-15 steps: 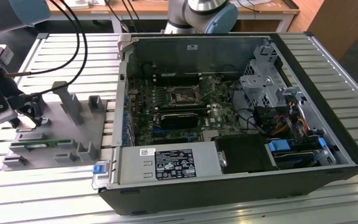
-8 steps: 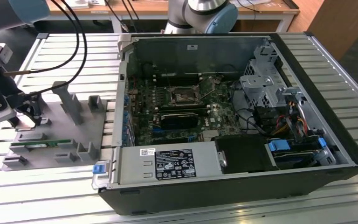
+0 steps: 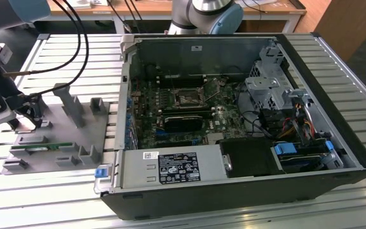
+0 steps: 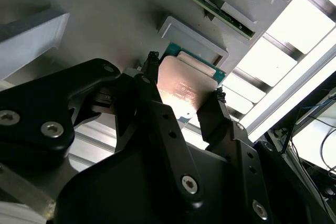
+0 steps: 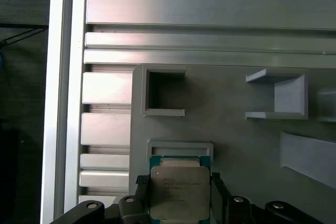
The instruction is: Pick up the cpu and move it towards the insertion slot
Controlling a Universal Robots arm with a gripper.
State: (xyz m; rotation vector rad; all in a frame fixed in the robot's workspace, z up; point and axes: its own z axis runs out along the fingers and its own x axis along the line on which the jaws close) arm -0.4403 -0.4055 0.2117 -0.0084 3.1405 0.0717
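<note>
The cpu [image 5: 180,191] is a small square chip with a silvery top and a green rim, lying flat on the grey tray [image 5: 236,145] against a low bracket. In both wrist views my gripper [image 5: 178,181] straddles it, one black fingertip pressed to each opposite edge of the cpu [image 4: 184,90]. In the exterior view the gripper [image 3: 27,121] hangs low over the tray [image 3: 55,143] at the exterior view's left. The insertion slot [image 3: 188,98] is a dark square socket framed in metal on the motherboard inside the open computer case.
A thin green memory stick [image 3: 36,148] lies in the tray near its front. Upright grey posts [image 3: 72,107] stand on the tray beside the gripper. The black computer case [image 3: 247,119] lies open at the exterior view's right, on a slatted metal table [image 3: 75,52].
</note>
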